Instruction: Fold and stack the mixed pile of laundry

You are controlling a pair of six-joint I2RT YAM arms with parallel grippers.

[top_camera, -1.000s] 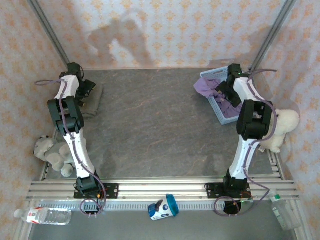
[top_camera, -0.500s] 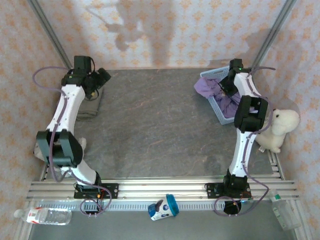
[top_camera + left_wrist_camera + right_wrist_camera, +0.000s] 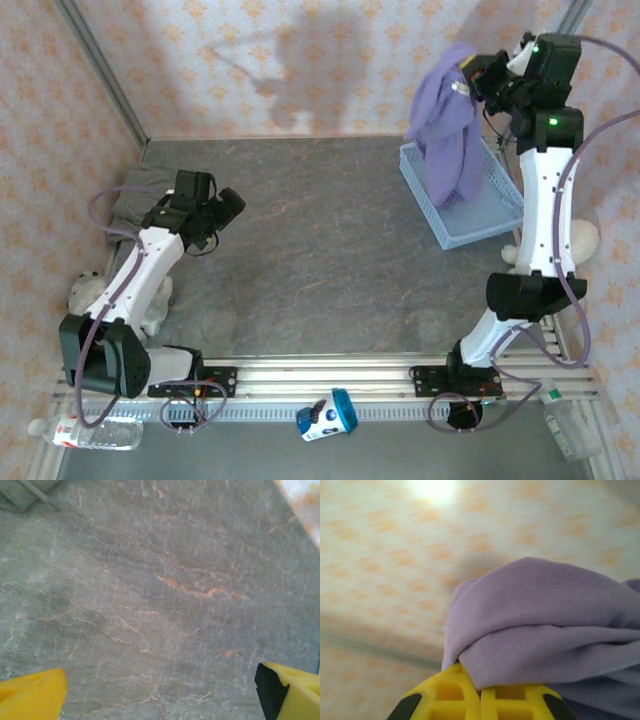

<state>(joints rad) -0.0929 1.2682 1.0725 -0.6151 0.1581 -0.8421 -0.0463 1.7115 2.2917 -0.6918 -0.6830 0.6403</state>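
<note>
High at the back right, my right gripper [image 3: 472, 80] is shut on a bunch of the lavender-purple T-shirt [image 3: 448, 130]. The shirt hangs down in a long drape over the light blue basket [image 3: 492, 218]. In the right wrist view the yellow fingers [image 3: 451, 696] are pressed together, with folds of the T-shirt [image 3: 545, 625] pinched at their tips. The grey-olive garment [image 3: 132, 192] lies flat at the table's far left, partly behind my left arm. My left gripper [image 3: 232, 205] is open over bare table to the right of it. Its yellow fingertips [image 3: 31, 696] stand far apart with nothing between them.
A grey marbled table [image 3: 320, 250] spreads between the arms. White plush toys sit at the left edge [image 3: 92, 290] and the right edge [image 3: 582, 240]. A water bottle [image 3: 90, 432] and a blue-and-white cup [image 3: 328, 415] lie in front of the rail.
My right gripper shut on the T-shirt in the basket and raised it high above. My left arm drew back from the grey-olive garment toward the table's middle.
</note>
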